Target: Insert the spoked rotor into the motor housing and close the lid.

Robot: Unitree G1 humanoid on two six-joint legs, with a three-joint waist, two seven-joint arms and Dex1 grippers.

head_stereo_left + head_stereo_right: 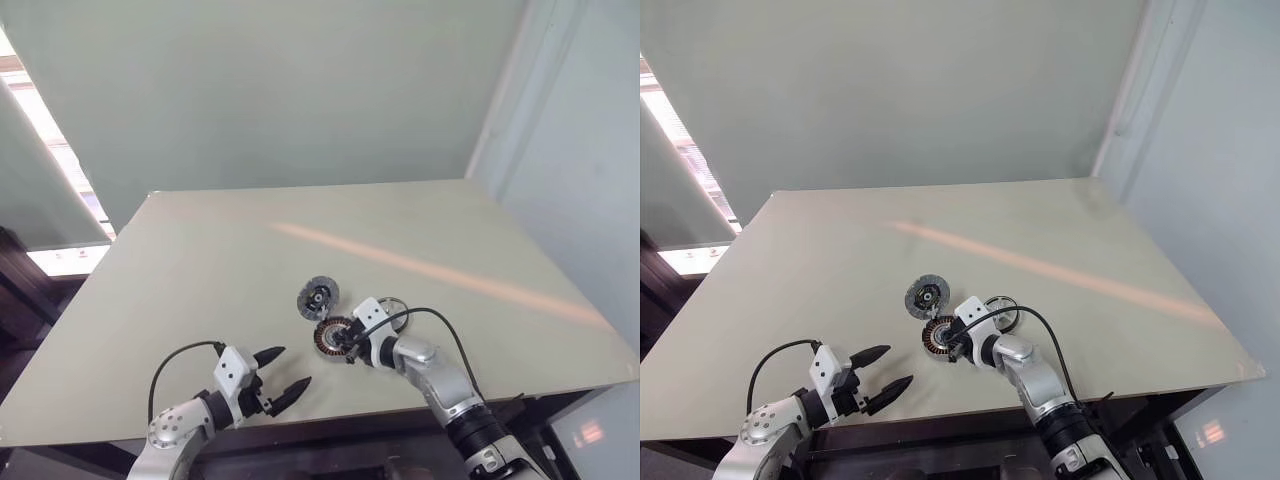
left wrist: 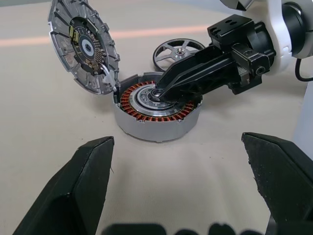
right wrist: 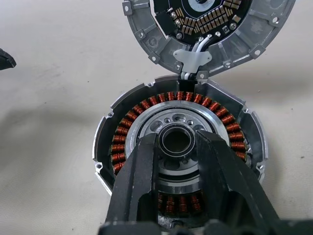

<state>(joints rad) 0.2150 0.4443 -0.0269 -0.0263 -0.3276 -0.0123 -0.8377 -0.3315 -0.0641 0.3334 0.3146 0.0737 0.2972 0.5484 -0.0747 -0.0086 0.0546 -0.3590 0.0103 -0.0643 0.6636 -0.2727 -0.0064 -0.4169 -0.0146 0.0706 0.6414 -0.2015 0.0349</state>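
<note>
The motor housing [image 3: 122, 142], a round case with a ring of copper coils, lies on the table near its front edge. The lid [image 2: 85, 46] stands tilted open at the housing's rim, joined to it by white wires. The shiny spoked rotor [image 2: 178, 49] lies flat on the table to the right of the housing and a little farther back. My right gripper [image 3: 176, 142] reaches over the housing's centre, its fingers [image 3: 142, 171] shut on a small dark ring [image 3: 176, 131] at the silvery hub. My left gripper [image 1: 285, 372] hovers open to the left of the housing, holding nothing.
The beige table [image 1: 200, 260] stretches wide behind and to both sides of the parts. Its front edge runs just below my grippers. A black cable [image 1: 440, 325] loops off my right wrist.
</note>
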